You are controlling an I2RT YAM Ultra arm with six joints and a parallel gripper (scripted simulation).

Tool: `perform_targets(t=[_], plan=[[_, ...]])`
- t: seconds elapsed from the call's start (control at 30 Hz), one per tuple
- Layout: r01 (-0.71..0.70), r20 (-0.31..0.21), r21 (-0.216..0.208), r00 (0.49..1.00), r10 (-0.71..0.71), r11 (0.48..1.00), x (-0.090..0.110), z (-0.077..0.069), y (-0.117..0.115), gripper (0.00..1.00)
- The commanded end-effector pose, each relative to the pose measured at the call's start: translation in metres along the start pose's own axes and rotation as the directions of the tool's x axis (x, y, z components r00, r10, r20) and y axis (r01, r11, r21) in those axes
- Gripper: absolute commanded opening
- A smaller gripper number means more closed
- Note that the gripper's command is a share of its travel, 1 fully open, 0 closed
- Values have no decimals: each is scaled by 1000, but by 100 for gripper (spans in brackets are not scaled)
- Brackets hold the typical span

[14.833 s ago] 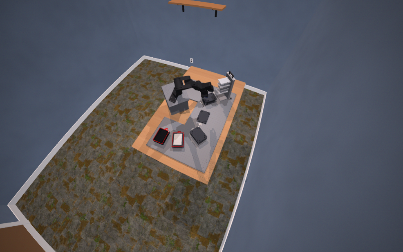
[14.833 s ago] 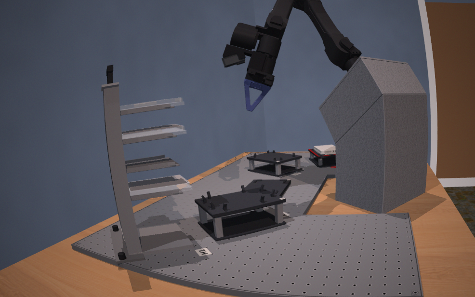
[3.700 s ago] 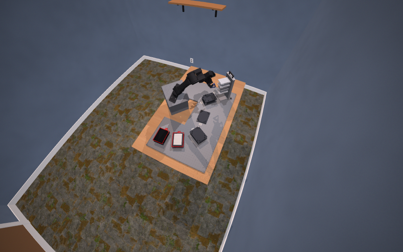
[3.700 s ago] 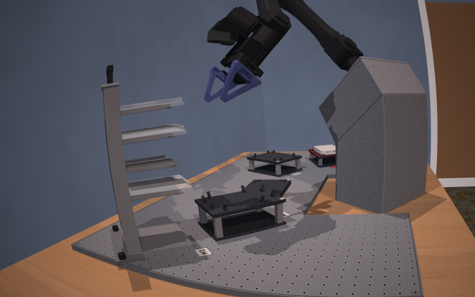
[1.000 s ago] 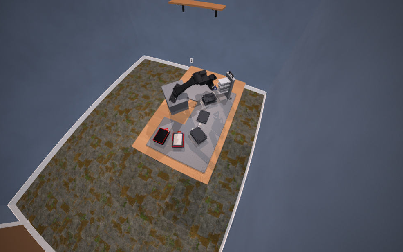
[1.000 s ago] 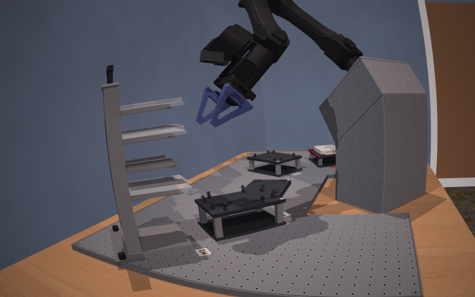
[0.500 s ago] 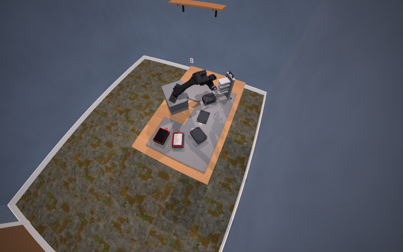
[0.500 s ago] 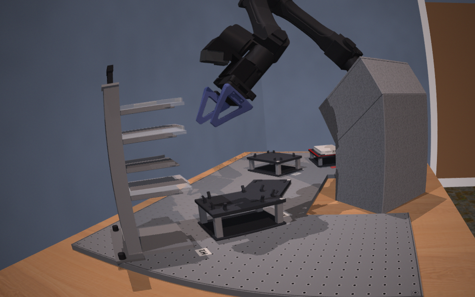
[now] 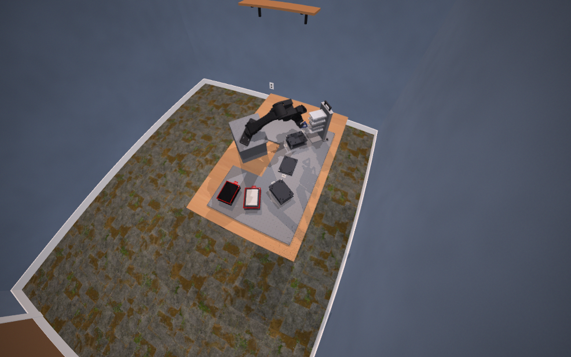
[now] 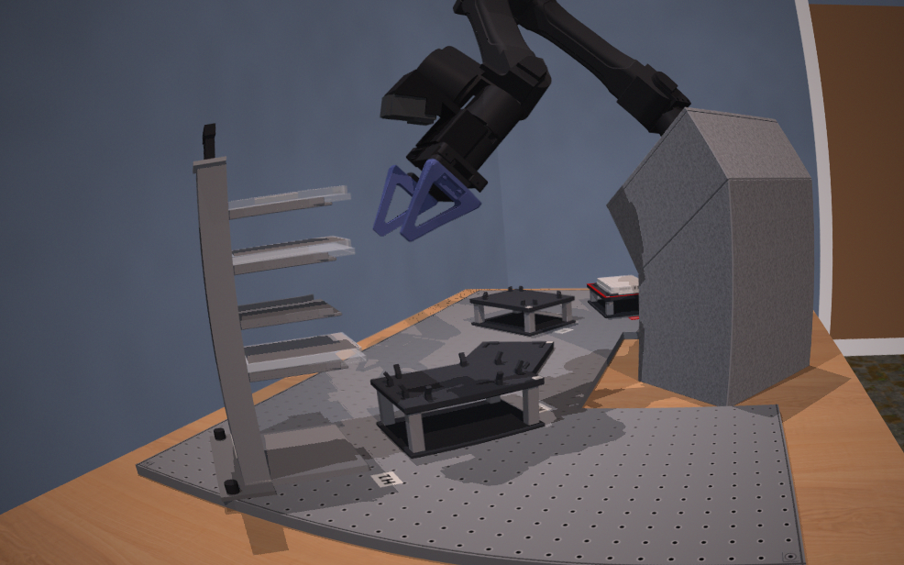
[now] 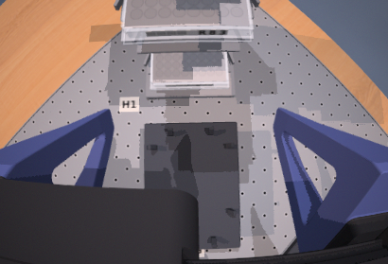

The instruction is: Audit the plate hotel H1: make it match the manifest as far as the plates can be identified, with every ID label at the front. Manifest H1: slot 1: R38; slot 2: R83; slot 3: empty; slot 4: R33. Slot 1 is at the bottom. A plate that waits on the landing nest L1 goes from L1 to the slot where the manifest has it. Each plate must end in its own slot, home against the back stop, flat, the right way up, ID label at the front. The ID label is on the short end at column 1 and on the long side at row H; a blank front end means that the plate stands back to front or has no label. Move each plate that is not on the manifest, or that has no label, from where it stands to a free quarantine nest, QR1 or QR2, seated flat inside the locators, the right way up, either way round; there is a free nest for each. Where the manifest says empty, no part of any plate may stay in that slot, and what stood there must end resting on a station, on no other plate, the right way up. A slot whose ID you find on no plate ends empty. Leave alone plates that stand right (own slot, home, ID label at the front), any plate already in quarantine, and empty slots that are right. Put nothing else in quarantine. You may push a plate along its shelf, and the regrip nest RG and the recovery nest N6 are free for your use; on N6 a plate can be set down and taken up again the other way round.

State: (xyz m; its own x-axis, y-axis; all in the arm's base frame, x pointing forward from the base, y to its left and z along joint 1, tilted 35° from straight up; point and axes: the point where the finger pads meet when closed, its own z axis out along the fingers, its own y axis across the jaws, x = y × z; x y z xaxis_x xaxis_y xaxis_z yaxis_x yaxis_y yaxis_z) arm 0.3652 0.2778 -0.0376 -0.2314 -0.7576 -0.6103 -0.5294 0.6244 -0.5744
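Observation:
My gripper point(image 9: 304, 125) point(image 10: 392, 235) point(image 11: 193, 117) is open and empty, in front of the hotel H1 point(image 9: 326, 126) point(image 10: 215, 281) at about the upper shelves' height. A clear plate point(image 10: 301, 195) lies in slot 4. The slot 3 plate point(image 10: 301, 250) point(image 11: 185, 8) has a steeply foreshortened front label that seems to read R83. The slot 2 shelf point(image 10: 287, 312) point(image 11: 189, 47) is empty. A clear plate point(image 10: 304, 352) point(image 11: 189, 69) lies in slot 1; its front label is not readable. A white plate point(image 9: 252, 196) point(image 10: 617, 283) sits in one red-rimmed quarantine nest; the other quarantine nest point(image 9: 228, 192) is empty.
An empty pegged nest point(image 9: 296, 139) point(image 10: 456, 393) point(image 11: 213, 185) stands before the hotel. Beyond it are a tilted dark nest point(image 9: 288, 165) point(image 10: 519, 356) and another raised empty nest point(image 9: 281, 191) point(image 10: 522, 301). The grey robot pedestal point(image 9: 252, 150) point(image 10: 722, 260) stands beside them.

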Motion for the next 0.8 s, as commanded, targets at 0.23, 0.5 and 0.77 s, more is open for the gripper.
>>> perform_targets(t=[0.23,0.5,0.77], plan=[[8,0,-12,1000,-8,1000,-3,0,3,100],[29,-23,-32,999,-30,999,11,-5,9,100],[7,15,-20,1000,-7,1000,4,-15,5,100]])
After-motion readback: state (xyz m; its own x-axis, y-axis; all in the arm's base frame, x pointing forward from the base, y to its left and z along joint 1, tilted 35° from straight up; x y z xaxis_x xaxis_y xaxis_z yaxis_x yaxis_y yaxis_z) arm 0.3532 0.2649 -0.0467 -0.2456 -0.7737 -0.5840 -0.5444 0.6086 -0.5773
